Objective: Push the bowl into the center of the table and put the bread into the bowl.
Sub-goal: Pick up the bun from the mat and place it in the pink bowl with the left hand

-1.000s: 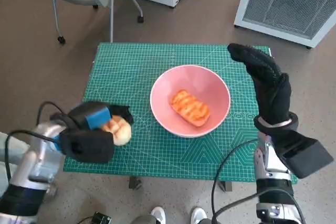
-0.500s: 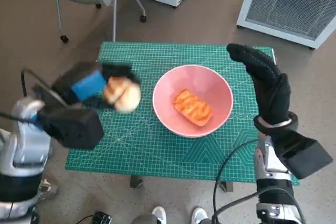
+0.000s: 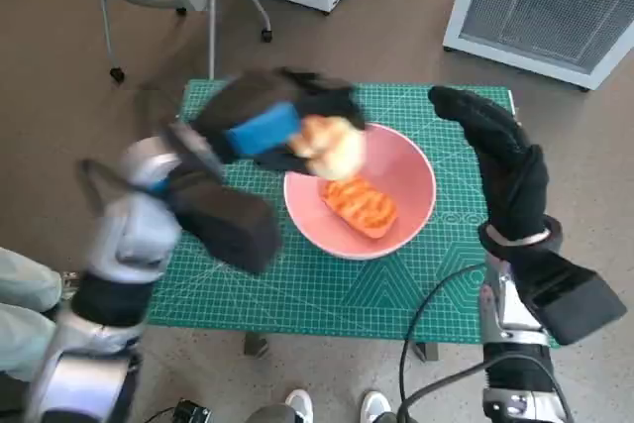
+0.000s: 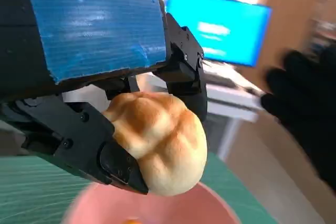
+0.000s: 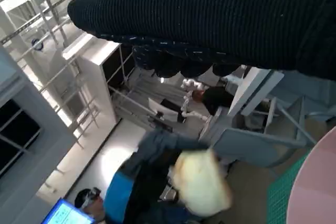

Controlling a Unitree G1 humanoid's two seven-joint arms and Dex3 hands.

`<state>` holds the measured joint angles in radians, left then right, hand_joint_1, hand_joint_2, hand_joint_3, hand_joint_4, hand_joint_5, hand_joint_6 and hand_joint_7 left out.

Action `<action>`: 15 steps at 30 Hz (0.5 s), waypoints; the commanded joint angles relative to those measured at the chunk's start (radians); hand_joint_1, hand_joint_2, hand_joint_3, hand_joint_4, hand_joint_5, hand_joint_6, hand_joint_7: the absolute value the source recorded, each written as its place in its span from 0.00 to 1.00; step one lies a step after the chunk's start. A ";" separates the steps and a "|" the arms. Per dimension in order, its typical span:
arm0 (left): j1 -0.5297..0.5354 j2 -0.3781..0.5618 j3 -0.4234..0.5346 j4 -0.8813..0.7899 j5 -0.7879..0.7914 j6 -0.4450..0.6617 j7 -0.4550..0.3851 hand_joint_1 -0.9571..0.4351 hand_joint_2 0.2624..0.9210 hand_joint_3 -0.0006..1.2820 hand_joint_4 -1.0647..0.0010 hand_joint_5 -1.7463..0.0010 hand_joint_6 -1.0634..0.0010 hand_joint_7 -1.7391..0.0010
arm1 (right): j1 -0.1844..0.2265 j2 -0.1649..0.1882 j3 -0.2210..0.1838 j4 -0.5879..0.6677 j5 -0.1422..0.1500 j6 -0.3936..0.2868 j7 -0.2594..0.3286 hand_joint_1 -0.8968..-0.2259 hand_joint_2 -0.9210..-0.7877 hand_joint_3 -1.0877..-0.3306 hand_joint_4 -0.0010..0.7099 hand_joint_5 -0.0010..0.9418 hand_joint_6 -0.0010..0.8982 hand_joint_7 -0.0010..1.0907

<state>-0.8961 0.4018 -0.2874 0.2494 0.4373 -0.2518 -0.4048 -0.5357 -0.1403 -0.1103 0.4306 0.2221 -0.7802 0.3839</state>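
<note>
Your left hand grips a round, ridged bun above the smooth pink bowl's far-left rim; your knitted right hand is open.

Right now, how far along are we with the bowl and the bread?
Done: the pink bowl sits near the middle of the green mat and already holds one grilled piece of bread. In hand: the left hand grips a round bun above the bowl's rim. Left: let it go into the bowl. The right hand holds nothing, beside the bowl.
</note>
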 commanded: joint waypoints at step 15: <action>-0.083 -0.135 -0.129 0.339 0.069 -0.094 0.035 0.69 1.00 0.07 0.34 0.31 0.47 0.33 | 0.059 -0.005 -0.008 -0.046 -0.048 0.016 -0.064 0.18 0.00 0.40 0.20 0.00 0.00 0.41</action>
<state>-0.9638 0.2813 -0.4064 0.5450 0.5006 -0.3417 -0.3769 -0.5072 -0.1433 -0.1146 0.3889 0.1870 -0.7797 0.3349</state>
